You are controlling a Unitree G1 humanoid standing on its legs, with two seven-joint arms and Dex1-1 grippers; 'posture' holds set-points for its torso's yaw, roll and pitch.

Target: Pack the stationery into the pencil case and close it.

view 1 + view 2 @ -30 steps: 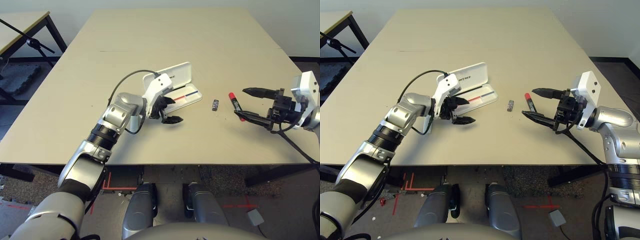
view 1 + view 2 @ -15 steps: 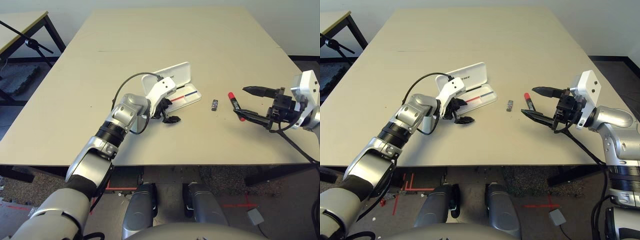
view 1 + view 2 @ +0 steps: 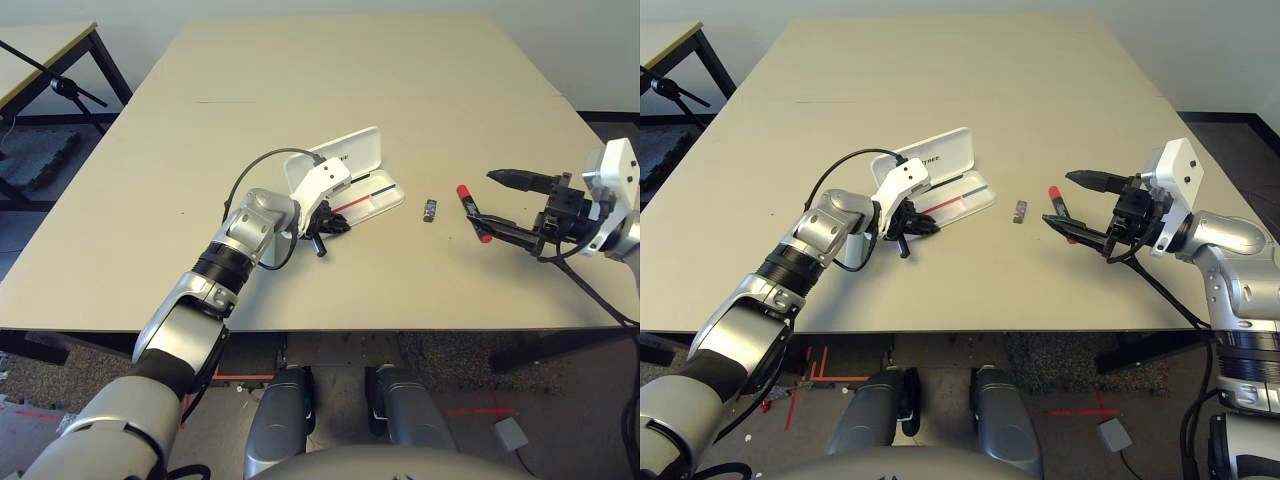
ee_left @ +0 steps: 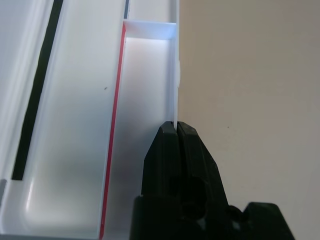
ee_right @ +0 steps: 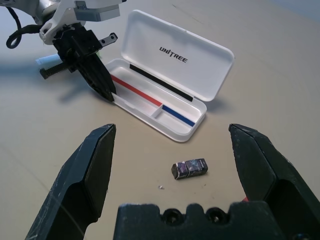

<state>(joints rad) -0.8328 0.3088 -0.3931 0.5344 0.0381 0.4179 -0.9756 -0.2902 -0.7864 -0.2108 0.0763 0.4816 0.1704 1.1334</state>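
On the tan table (image 3: pixel 420 90) the white pencil case (image 5: pixel 172 80) lies open, lid lettered "UNITREE", tray with red and blue stripes; the left gripper (image 4: pixel 176 131) is clenched on its front wall, the right gripper (image 5: pixel 172 150) spread wide near the red marker (image 3: pixel 471 208) and tiny dark block (image 5: pixel 189 167).

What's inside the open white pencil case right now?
The white hard-plastic hinged pencil case holds no stationery: only red, blue and black strips and a divider show in its tray. The shut left gripper hides one corner of it. The small dark block lies outside on the table.
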